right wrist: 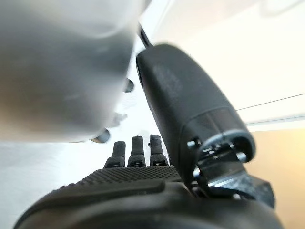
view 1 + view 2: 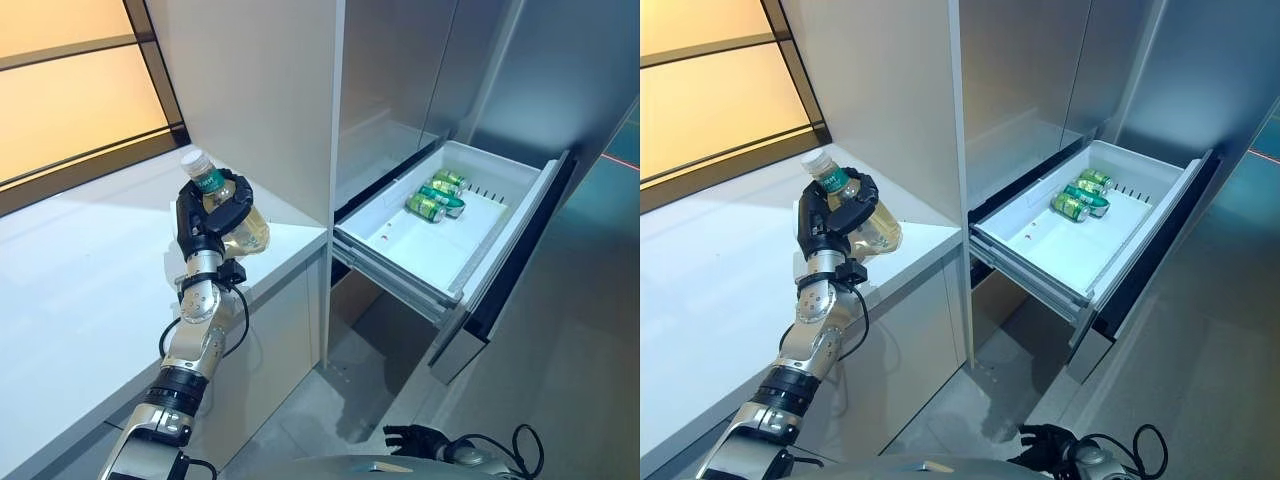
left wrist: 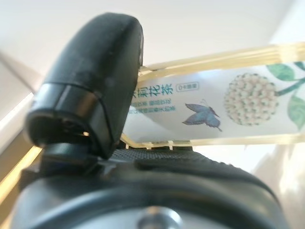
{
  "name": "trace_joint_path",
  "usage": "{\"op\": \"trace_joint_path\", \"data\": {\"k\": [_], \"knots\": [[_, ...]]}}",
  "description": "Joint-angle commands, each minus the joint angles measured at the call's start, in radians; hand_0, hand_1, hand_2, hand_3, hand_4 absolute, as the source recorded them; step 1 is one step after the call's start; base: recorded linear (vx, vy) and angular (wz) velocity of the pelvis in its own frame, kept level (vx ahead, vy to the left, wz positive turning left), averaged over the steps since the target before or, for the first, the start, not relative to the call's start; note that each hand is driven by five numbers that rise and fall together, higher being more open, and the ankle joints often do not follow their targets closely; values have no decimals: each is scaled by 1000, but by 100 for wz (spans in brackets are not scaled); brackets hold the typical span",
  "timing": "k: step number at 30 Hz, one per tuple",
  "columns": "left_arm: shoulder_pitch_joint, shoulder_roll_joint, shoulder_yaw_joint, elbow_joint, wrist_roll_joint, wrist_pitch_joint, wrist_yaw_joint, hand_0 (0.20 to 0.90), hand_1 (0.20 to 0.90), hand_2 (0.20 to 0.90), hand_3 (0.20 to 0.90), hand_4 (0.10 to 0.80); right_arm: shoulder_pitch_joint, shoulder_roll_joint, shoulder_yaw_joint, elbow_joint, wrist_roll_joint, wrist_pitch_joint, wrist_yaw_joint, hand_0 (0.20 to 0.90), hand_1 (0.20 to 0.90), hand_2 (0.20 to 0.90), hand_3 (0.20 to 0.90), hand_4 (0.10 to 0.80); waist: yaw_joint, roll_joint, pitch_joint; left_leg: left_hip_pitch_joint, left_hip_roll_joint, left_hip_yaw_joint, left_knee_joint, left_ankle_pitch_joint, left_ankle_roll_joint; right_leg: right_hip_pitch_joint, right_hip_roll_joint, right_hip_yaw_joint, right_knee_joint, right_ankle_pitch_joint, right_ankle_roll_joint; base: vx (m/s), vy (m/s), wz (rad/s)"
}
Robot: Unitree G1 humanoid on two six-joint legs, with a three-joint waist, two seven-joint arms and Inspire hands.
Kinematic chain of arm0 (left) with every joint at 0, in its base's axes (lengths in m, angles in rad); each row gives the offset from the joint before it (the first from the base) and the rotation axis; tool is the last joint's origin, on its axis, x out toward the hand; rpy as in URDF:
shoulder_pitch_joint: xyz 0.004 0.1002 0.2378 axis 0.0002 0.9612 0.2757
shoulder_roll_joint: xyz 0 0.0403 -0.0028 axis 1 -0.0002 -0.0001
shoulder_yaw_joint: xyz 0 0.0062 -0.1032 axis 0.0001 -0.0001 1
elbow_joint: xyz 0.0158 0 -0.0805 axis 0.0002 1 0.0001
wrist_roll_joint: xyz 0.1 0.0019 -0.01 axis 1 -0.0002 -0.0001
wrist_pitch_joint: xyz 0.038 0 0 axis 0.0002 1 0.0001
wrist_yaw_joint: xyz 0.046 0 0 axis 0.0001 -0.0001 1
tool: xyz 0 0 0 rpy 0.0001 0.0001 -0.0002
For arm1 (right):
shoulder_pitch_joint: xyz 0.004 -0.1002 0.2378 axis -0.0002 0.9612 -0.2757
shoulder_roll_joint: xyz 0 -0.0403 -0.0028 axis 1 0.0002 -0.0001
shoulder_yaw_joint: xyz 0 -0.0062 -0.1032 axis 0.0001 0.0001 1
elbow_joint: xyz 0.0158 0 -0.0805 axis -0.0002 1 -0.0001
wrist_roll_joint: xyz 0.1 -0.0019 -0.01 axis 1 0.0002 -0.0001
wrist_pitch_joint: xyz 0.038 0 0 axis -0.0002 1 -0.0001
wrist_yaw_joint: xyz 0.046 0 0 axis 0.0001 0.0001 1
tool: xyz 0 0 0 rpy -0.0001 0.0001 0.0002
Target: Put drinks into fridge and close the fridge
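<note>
My left hand (image 2: 207,215) is shut on a clear bottle of yellowish tea (image 2: 238,228) with a white cap and green label, holding it above the white counter (image 2: 80,290) near its right end. In the left wrist view the bottle's label (image 3: 224,102) lies past my thumb (image 3: 90,76). The fridge drawer (image 2: 425,250) stands pulled open to the right, with green cans (image 2: 437,196) lying at its back. My right hand (image 2: 415,438) hangs low at the bottom of the view, fingers straight (image 1: 136,150) and empty.
A tall white cabinet panel (image 2: 260,90) rises between the counter and the fridge. The drawer's steel front (image 2: 520,250) juts out over the grey floor (image 2: 340,410). A window ledge (image 2: 90,160) runs behind the counter.
</note>
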Motion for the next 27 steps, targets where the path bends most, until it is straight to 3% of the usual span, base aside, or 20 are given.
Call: {"op": "trace_joint_path", "data": {"k": [1,4,9,15,21,27], "knots": [[-166,-5,56,-234,-213,-142,-256,300,300,300,200,100,-57,-2,-7,-162,10,-143,-40,900,900,900,900,800,6,1,-46,-3,-45,18,3,-81,46,-27,-21,33,62,-6,52,-48,-12,1],[-144,-16,39,-319,-263,-150,-306,300,300,300,200,100,-24,-18,-11,-526,34,-14,-54,900,900,900,900,800,-13,-5,-34,-2,-44,20,3,-83,46,-29,-21,37,62,-6,54,-46,-29,-3],[-120,-8,32,-398,-262,-169,-369,300,300,300,200,100,-11,-27,-69,-802,151,-22,8,900,900,900,900,800,-29,-8,-23,7,-43,19,3,-84,43,-18,-18,46,52,-2,55,-11,-11,-3],[-98,13,22,-444,-199,-149,-404,300,300,300,200,100,-107,-96,-185,-1195,293,-38,43,900,900,900,900,800,-32,-7,-24,6,-39,30,3,-84,39,-17,-16,53,45,1,60,-10,3,-1],[-121,40,-16,-458,-90,-91,-396,300,300,300,200,100,-241,-148,-195,-1348,288,-11,12,900,900,900,900,800,-28,-5,-32,-1,-38,39,3,-75,39,-28,-18,57,46,8,59,-25,10,-8],[-134,51,-71,-479,6,-49,-425,300,300,300,200,100,-272,-162,-150,-1386,333,28,28,900,900,900,900,800,-25,-7,-39,-5,-38,44,3,-71,41,-31,-19,58,44,11,58,-3,1,-1]]}}
